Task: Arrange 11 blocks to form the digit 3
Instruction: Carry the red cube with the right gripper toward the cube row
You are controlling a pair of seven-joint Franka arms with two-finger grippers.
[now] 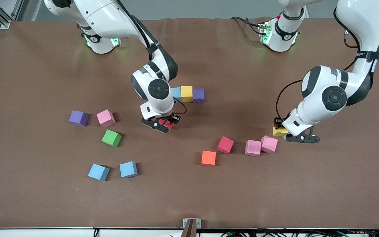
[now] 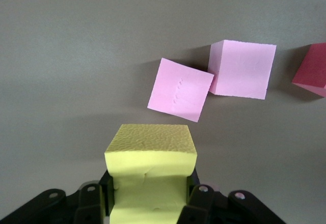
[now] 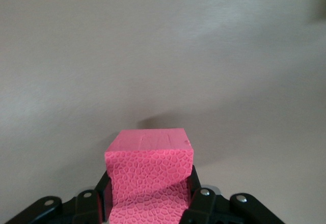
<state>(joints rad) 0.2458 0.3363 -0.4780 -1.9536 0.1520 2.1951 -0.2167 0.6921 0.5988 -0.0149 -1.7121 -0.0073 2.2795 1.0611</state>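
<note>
Left gripper (image 2: 150, 203) was clamped on yellow foam cube (image 2: 151, 175), pebbly face squished in at the sides, up over brown table mat (image 1: 275, 197) near two pink cubes (image 2: 181, 89) touching at the corner. Right gripper (image 3: 150, 203) was squeezing red foam cube (image 3: 149, 175), honeycomb-looking texture. Start of digit 3 (image 1: 188, 94): light blue, yellow, purple cubes in a touching row. Other blocks lay loose, matte, sharp-edged. No readable writing on any of them.
</note>
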